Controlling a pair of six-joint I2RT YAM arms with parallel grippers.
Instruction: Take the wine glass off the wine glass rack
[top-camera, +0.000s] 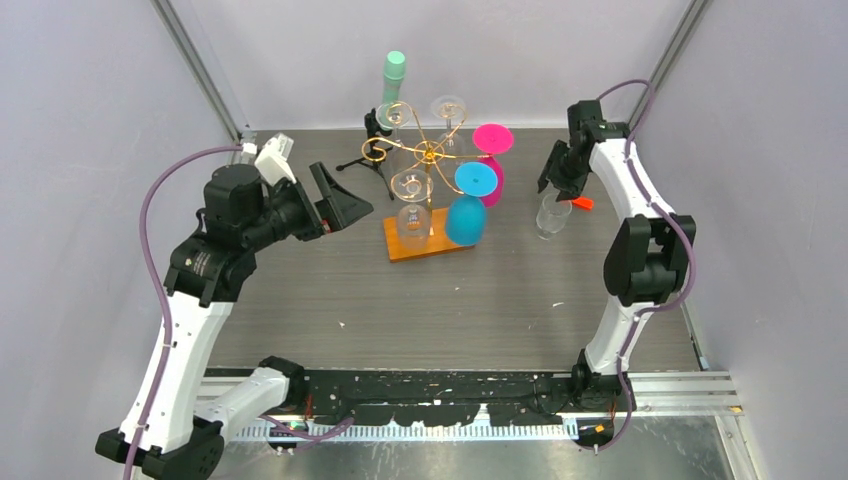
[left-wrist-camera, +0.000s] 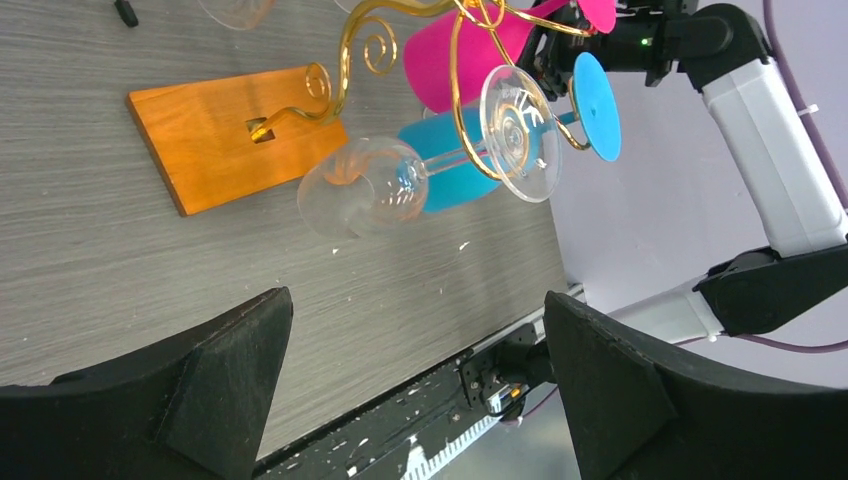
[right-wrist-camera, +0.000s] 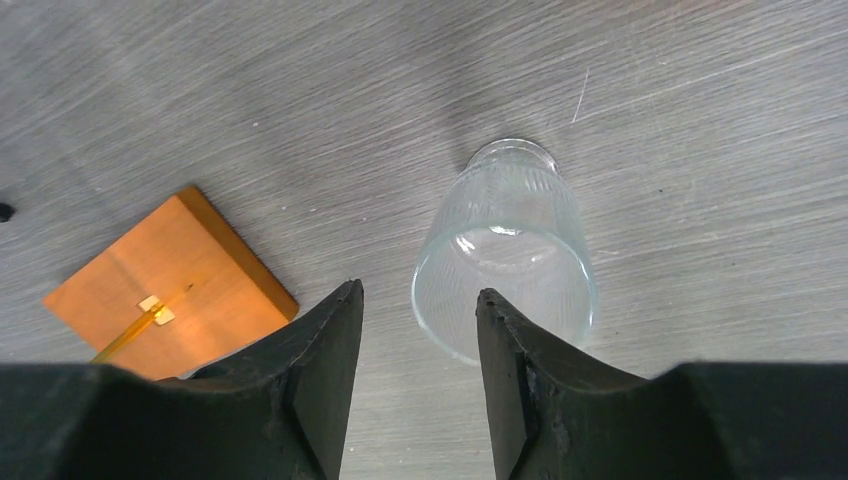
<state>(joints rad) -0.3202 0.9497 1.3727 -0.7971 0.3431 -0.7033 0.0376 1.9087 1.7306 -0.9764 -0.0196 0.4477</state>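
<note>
Left gripper (left-wrist-camera: 417, 310): fingers spread wide, empty, facing the rack (top-camera: 428, 152). Clear wine glass (left-wrist-camera: 372, 188) hangs bowl-down from a near rack arm, over the wooden base (left-wrist-camera: 215, 130). Right gripper (right-wrist-camera: 418, 300): fingers apart above a clear tumbler (right-wrist-camera: 505, 250), holding nothing.

Pale lilac walls (top-camera: 300, 50) are enclosing a grey wood-grain table (top-camera: 480, 300) (flecked with white specks), metal posts (top-camera: 200, 70) are rising at its far corners, and even light, possibly from overhead, is falling across it.
</note>
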